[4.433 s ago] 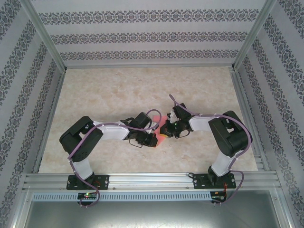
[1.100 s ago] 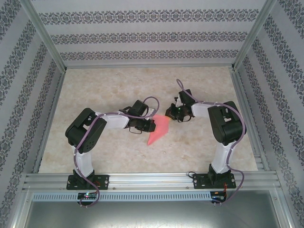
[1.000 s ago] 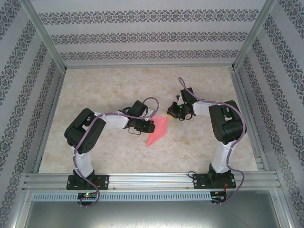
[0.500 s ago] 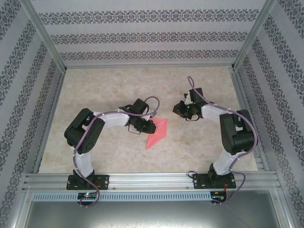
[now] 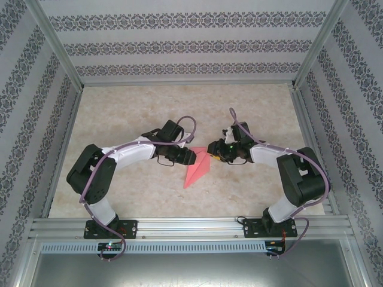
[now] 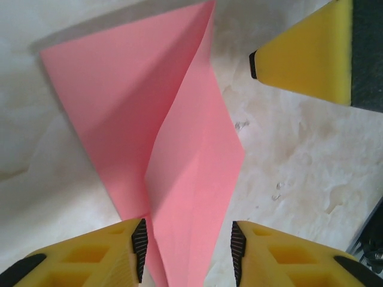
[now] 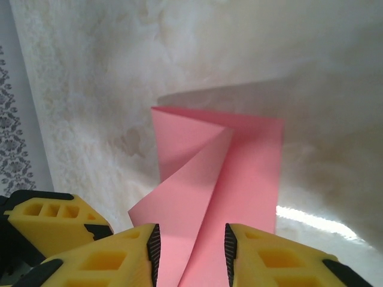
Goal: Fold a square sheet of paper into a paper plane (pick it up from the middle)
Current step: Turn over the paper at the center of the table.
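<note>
Beige marbled table (image 5: 131, 107), patterned walls (image 5: 179, 45): left fingers (image 6: 90, 257) and right fingers (image 7: 102, 263) parted astride the paper plane (image 5: 197, 169).

Work surface: a table top (image 5: 131, 107) in pale beige marbled finish, matt, with one bright patch of reflected light at the lower right of the right wrist view. Walls (image 5: 179, 45) on three sides, papered white with grey ornamental bands. Aluminium posts (image 5: 58, 51) run in from both upper corners. A slotted aluminium rail (image 5: 191, 227) crosses the lower frame; beneath it is what appears to be a grey metal panel (image 5: 191, 269).
</note>
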